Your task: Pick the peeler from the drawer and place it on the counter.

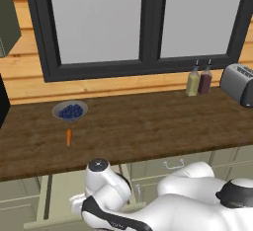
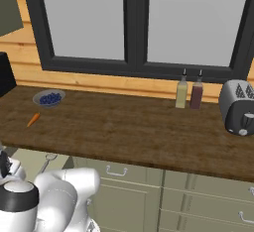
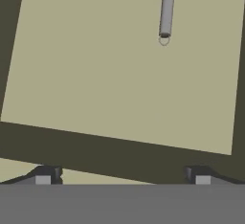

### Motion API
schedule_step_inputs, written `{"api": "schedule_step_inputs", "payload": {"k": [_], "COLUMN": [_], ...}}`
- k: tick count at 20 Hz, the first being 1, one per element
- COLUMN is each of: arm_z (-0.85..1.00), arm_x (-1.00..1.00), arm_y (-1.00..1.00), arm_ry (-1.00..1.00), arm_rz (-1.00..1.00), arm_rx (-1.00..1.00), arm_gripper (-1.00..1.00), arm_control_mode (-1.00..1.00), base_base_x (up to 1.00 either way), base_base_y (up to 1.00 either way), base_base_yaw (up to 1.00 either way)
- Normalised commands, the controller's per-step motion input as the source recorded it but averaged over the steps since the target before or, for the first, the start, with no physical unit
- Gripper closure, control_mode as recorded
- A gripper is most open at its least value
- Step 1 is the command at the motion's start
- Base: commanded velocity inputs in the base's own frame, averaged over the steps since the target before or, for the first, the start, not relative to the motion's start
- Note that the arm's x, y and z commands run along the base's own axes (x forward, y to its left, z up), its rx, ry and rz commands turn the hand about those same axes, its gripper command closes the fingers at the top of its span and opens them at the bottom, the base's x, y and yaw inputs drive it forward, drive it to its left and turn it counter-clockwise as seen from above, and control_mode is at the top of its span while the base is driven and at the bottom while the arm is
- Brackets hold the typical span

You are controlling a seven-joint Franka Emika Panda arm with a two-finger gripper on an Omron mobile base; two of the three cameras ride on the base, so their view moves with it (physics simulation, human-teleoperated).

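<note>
In the hand view the peeler [image 3: 165, 10] lies on the pale sage-green drawer floor [image 3: 105, 74], a slim grey handle running off the top edge with its small hanging loop pointing toward me. My gripper [image 3: 123, 176] hovers above the drawer, open, its fingertips [image 3: 47, 175] set wide apart with nothing between them and well short of the peeler. From the left base view the open drawer [image 1: 64, 188] juts out under the dark wood counter [image 1: 148, 126], and my arm bends down over it. The counter [image 2: 124, 122] also spans the right base view.
An orange carrot [image 1: 68, 136] and a bowl of blueberries [image 1: 70, 110] sit on the counter's left part. Two bottles [image 1: 198, 82] and a grey toaster [image 1: 238, 84] stand at the right by the window. Cabinet fronts with metal handles [image 2: 116, 170] run below.
</note>
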Motion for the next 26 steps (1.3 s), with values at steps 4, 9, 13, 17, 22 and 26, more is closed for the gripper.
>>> {"api": "schedule_step_inputs", "payload": {"k": [4, 9, 13, 17, 22, 26], "arm_z": [-0.11, -0.05, -0.22, -0.40, -0.41, -0.24], "arm_x": [-0.32, -0.53, -0.70, -0.79, -0.77, -0.69], "arm_y": [0.12, 0.03, 0.04, 0.05, 0.11, 0.06], "arm_ry": [0.06, 0.07, 0.10, 0.09, 0.06, 0.02], "arm_rz": [0.00, 0.00, -0.01, 0.00, 0.00, 0.00], "arm_rx": [0.00, 0.00, 0.00, 0.00, -0.01, 0.00], "arm_gripper": [-1.00, -1.00, -1.00, -1.00, -1.00, -1.00], "arm_control_mode": [-1.00, -1.00, -1.00, -1.00, -1.00, -1.00], "base_base_x": [0.00, 0.00, 0.00, 0.00, 0.00, 0.00], "base_base_y": [0.00, 0.00, 0.00, 0.00, 0.00, 0.00], "base_base_yaw": [0.00, 0.00, 0.00, 0.00, 0.00, 0.00]}}
